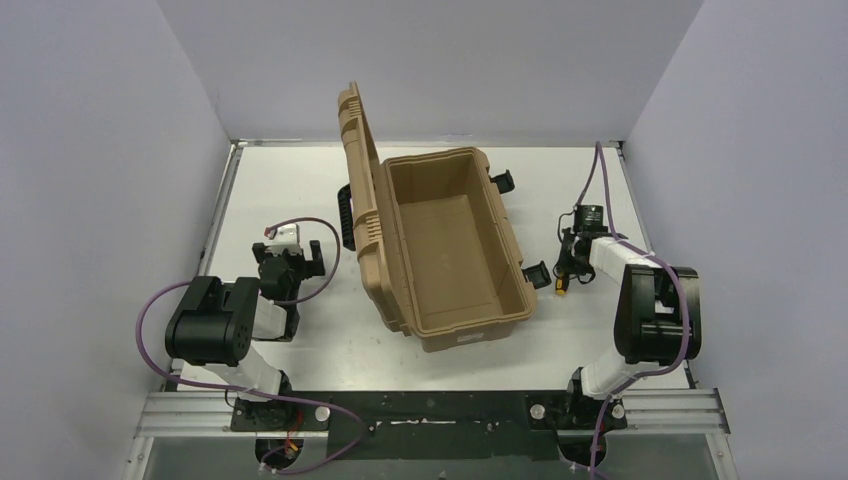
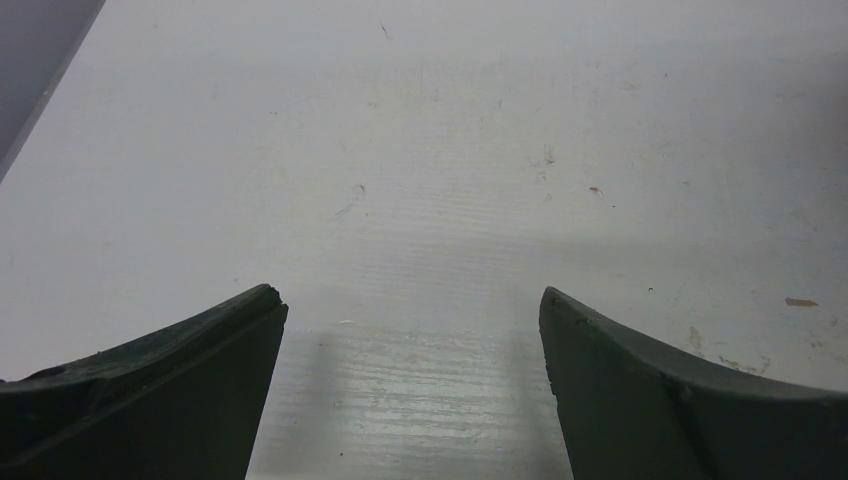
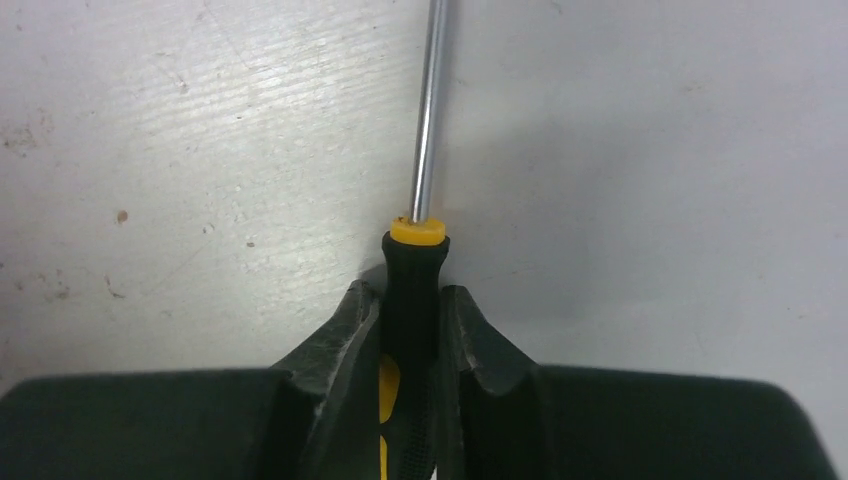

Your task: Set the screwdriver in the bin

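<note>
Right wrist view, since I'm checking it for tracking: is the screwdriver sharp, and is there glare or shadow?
Right wrist: the screwdriver is sharp, a bright glint runs along its shaft, faint shadow hugs the handle; top external: it is tiny, barely resolved.

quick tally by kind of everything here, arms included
screwdriver: 1
tan bin: 1
robot arms: 2
total: 4

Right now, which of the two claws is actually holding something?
The right claw, shut on the black-and-yellow handle of the screwdriver; the left claw stands open and empty.
</note>
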### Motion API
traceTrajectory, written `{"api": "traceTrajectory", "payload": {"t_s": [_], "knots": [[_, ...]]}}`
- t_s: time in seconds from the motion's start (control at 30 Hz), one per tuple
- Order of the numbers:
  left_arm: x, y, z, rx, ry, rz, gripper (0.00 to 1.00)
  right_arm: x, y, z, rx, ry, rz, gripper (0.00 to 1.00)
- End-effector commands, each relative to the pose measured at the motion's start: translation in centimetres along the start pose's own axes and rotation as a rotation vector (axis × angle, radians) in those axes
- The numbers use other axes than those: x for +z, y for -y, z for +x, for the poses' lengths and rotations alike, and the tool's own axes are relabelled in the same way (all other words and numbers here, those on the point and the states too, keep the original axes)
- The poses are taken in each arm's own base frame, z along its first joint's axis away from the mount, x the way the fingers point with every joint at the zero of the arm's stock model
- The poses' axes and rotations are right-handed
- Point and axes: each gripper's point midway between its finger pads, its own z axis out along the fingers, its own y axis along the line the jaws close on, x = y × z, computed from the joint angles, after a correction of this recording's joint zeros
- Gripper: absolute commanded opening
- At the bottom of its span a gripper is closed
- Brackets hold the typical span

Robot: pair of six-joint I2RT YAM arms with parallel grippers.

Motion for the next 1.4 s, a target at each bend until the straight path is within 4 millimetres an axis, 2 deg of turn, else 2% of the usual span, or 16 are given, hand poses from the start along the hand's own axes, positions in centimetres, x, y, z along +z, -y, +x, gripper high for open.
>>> {"api": "traceTrajectory", "payload": {"t_s": [0.0,0.07,0.13,0.3,0.33,0.4,0.5,0.57,0.63,0.7,0.77,0.83,0.93,1.03,1.17,1.37], "knots": [[0.6,0.1,-2.3,-0.017,0.075,-0.003,0.97,0.3,0.4,0.4,-0.012,-0.019,0.024,0.00],[0.6,0.1,-2.3,-0.018,0.074,-0.003,0.97,-1.1,0.2,-0.8,-0.013,0.018,0.017,0.00],[0.6,0.1,-2.3,-0.017,0.074,-0.003,0.97,-3.4,0.1,-3.0,-0.019,0.086,0.019,0.00],[0.6,0.1,-2.3,-0.019,0.076,-0.003,0.97,-12.9,-0.7,-9.9,-0.020,0.343,0.024,0.00],[0.6,0.1,-2.3,-0.019,0.075,-0.003,0.97,-14.9,-1.5,-11.0,-0.025,0.394,0.010,0.00],[0.6,0.1,-2.2,-0.018,0.074,-0.003,0.97,-19.1,-3.9,-12.7,-0.040,0.495,-0.033,0.00],[0.6,0.1,-2.2,-0.018,0.074,-0.003,0.97,-24.2,-8.4,-13.9,-0.067,0.607,-0.122,0.00],[0.6,0.1,-2.3,-0.017,0.075,-0.004,0.97,-26.2,-11.8,-13.8,-0.103,0.648,-0.187,0.00],[0.6,0.1,-2.3,-0.018,0.076,-0.003,0.97,-27.1,-15.3,-12.9,-0.148,0.657,-0.251,0.00],[0.6,0.1,-2.3,-0.018,0.076,-0.003,0.97,-26.8,-18.7,-11.6,-0.203,0.643,-0.304,0.00],[0.6,0.1,-2.3,-0.019,0.076,-0.003,0.97,-25.3,-21.8,-9.8,-0.264,0.598,-0.343,0.00],[0.6,0.1,-2.3,-0.018,0.076,-0.003,0.97,-23.0,-24.3,-7.9,-0.321,0.536,-0.376,0.00],[0.6,0.1,-2.3,-0.017,0.075,-0.004,0.97,-19.0,-26.4,-5.4,-0.355,0.439,-0.386,0.00],[0.6,0.1,-2.3,-0.018,0.076,-0.003,0.97,-15.5,-27.6,-3.5,-0.362,0.377,-0.391,0.00],[0.6,0.1,-2.3,-0.019,0.076,-0.003,0.97,-10.3,-27.8,-1.0,-0.393,0.281,-0.326,0.00],[0.6,0.1,-2.3,-0.019,0.074,-0.003,0.97,-5.1,-28.4,2.1,-0.433,0.170,-0.291,0.00]]}}
